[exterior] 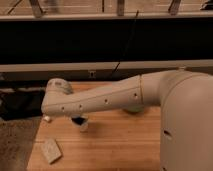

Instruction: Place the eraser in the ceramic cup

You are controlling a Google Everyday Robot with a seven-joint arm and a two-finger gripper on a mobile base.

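Note:
The eraser (51,150) is a pale rectangular block lying flat on the wooden table (115,145), near its front left corner. The ceramic cup (81,123) is small and white with a dark inside. It stands just under my arm and is partly covered by it. My white arm (100,100) reaches from the right across the table to a rounded joint (56,89) at the left. My gripper is hidden behind the arm's left end, so none of it shows. The eraser lies apart from the cup, to its lower left.
A small white bit (46,119) lies near the table's left edge. A pale green bowl (132,109) peeks out below the arm at the middle. My robot body (187,130) fills the right side. A dark shelf and rails run along the back.

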